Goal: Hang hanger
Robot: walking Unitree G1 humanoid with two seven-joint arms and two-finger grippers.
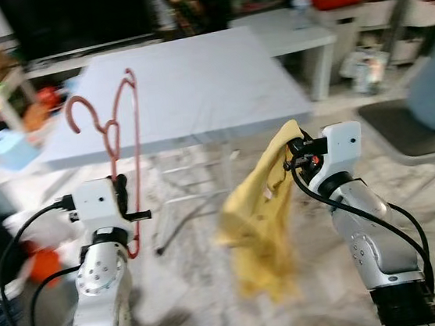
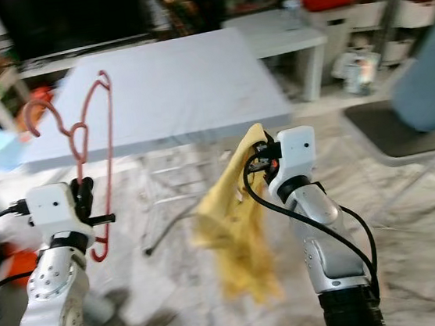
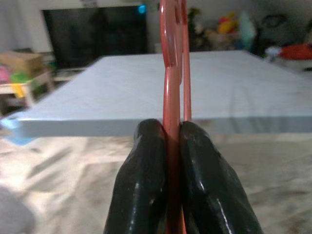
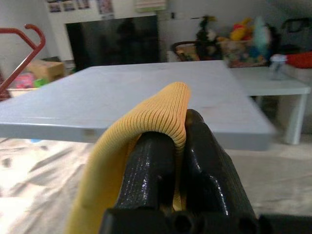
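Your left gripper [image 3: 173, 146] is pinched tight on the red hanger [image 1: 117, 143], both black fingers [image 3: 144, 180] pressed flat against its thin rod with no gap showing. The hanger stands nearly upright out of that gripper, its hook curling up and to the left, its lowest bend hanging just below the wrist. You're holding it in the air, near the table's [image 1: 193, 87] left near corner, apart from the tabletop.

Your right gripper [image 4: 178, 141] is clamped on the yellow garment [image 1: 263, 221]. A ribbed fold of the cloth humps over the fingertips [image 4: 151, 161], and the rest droops down and to the left of the arm, hanging free above the pale floor [image 1: 216, 289]. Garment and hanger are well apart, one on each side of you, not touching.

Ahead, the grey-blue table runs away from you. Beyond it sits a dark TV screen [image 4: 114, 41], with a white side table [image 1: 298, 40] at far right. A dark chair seat [image 1: 406, 130] sits to your right. The head views are blurred.
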